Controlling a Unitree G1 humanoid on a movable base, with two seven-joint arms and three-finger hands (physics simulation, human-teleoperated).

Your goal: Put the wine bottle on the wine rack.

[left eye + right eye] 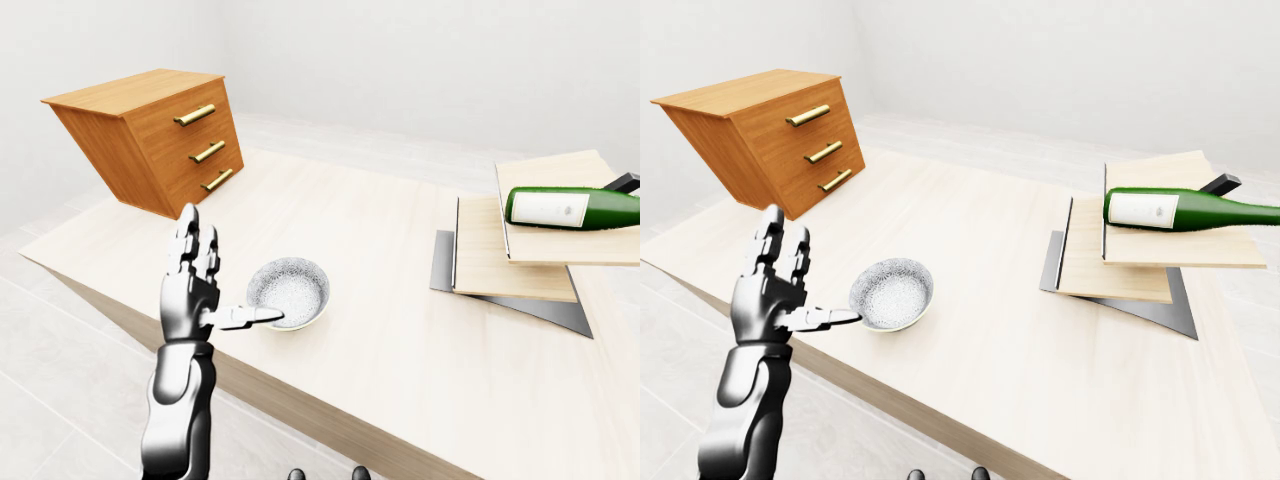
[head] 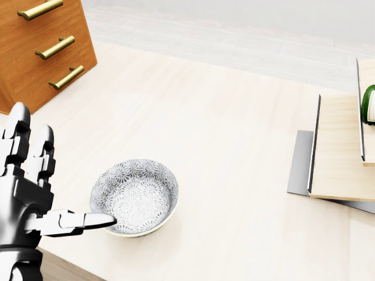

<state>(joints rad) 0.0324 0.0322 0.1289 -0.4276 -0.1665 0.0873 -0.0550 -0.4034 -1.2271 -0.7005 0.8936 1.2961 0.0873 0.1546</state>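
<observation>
— Where is the bottle, and how does it lie?

— The dark green glass wine bottle with the white label (image 1: 1185, 210) lies on its side at the far right of the pale wooden table (image 1: 380, 330). It rests on the upper board of the stepped light-wood wine rack with the grey metal base (image 1: 1120, 262). Its long axis runs left to right in the eye views: the flat bottom end points left, toward the middle of the table, and the body tapers toward the right edge of the picture. In the head view only a sliver of green and white shows at the right border.

— And your hand?

— My left hand (image 2: 26, 187) is raised at the near left edge of the table, fingers spread and upright, holding nothing. The thumb sticks out to the right, its tip just at the rim of the grey patterned ceramic bowl (image 2: 136, 196); I cannot tell whether it touches. Of my right hand, only two dark fingertips show, at the bottom edge of both eye views.

— What else is on the table?

— A brown wooden chest with three brass-handled drawers (image 1: 165, 140) stands at the far left, well apart from the bowl. The bowl and the rack are well apart too.
</observation>
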